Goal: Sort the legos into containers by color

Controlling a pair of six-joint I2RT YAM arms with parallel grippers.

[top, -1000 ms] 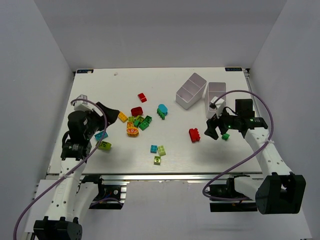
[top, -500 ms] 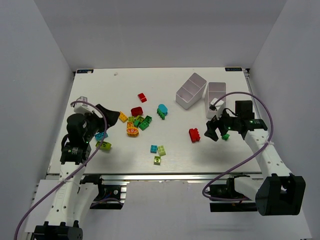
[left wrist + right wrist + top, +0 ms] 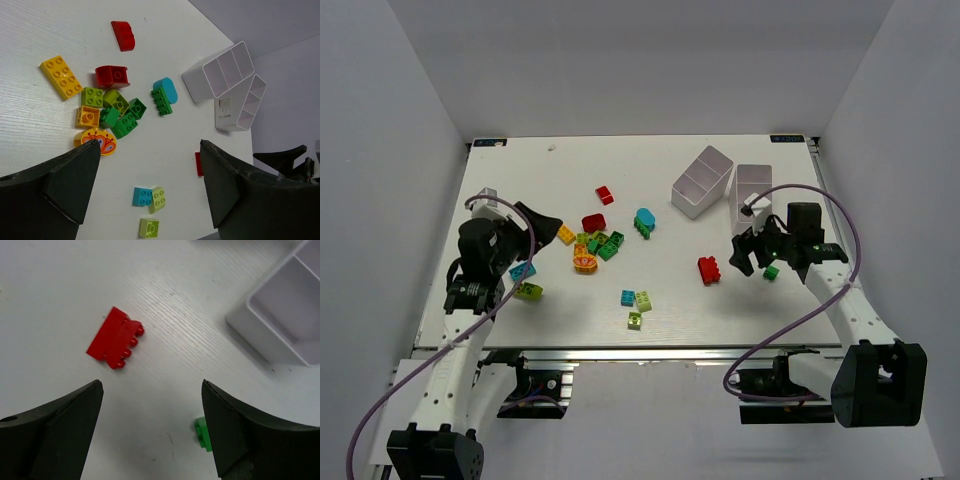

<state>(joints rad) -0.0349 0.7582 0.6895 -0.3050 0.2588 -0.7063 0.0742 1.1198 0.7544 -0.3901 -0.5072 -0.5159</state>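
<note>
Legos lie loose on the white table. A red brick point(image 3: 708, 270) point(image 3: 115, 337) and a small green brick point(image 3: 771, 272) point(image 3: 201, 432) lie by my right gripper point(image 3: 750, 255) point(image 3: 152, 382), which hangs open and empty above the table between them. Two white containers point(image 3: 703, 181) point(image 3: 752, 190) stand at the back right. My left gripper point(image 3: 530, 245) point(image 3: 150, 145) is open and empty at the left, beside a cyan brick point(image 3: 523, 271) and a lime brick point(image 3: 529, 291). A mixed cluster point(image 3: 595, 245) point(image 3: 115, 112) lies mid-table.
Apart from the cluster lie a yellow brick point(image 3: 61, 76), a dark red brick point(image 3: 112, 76), a small red piece point(image 3: 123, 35), a cyan piece point(image 3: 166, 89), and a cyan-and-lime group point(image 3: 150, 197) near the front edge. One container's wall point(image 3: 250, 332) is close to my right gripper.
Both arms have shifted only slightly. No brick has moved, and both grippers have stayed open.
</note>
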